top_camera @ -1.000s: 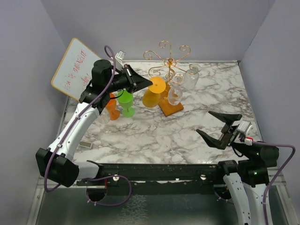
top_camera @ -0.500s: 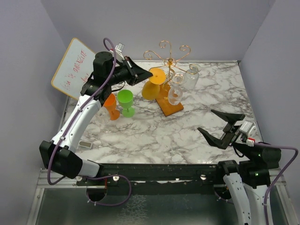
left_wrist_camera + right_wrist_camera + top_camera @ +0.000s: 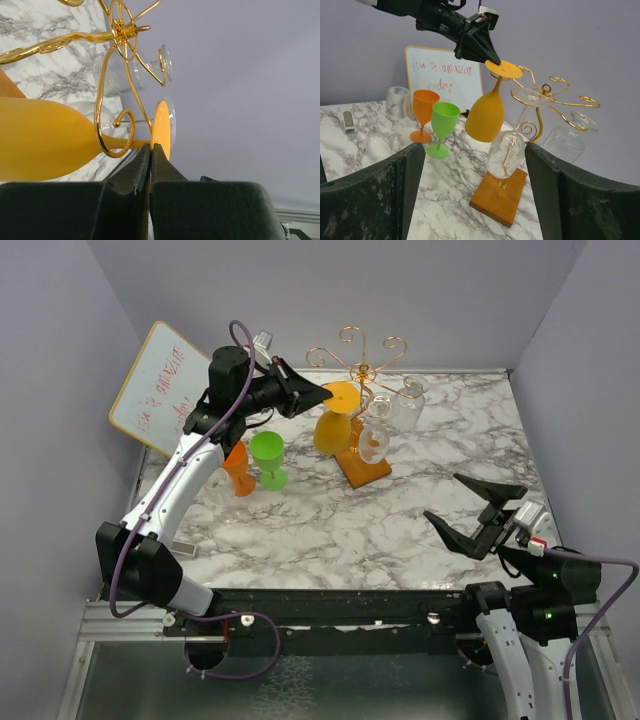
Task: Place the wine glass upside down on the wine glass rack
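My left gripper (image 3: 322,397) is shut on the flat foot of a yellow wine glass (image 3: 333,430), which hangs upside down. It shows in the left wrist view (image 3: 45,137) with its stem inside a curled gold arm of the wine glass rack (image 3: 117,95). The rack (image 3: 358,370) is gold wire on an orange-brown wooden base (image 3: 366,470). In the right wrist view the yellow glass (image 3: 486,114) hangs beside the rack (image 3: 540,105). A clear wine glass (image 3: 374,440) hangs upside down on the rack. My right gripper (image 3: 472,510) is open and empty at the near right.
A green wine glass (image 3: 268,458) and an orange wine glass (image 3: 239,467) stand upright left of the rack. A clear ribbed glass (image 3: 408,400) hangs on the rack. A white board with red writing (image 3: 165,385) leans at the far left. A small grey object (image 3: 181,549) lies near left.
My left gripper has carried the yellow glass toward the rack, so its stem now sits in a gold arm. The right gripper has barely moved.
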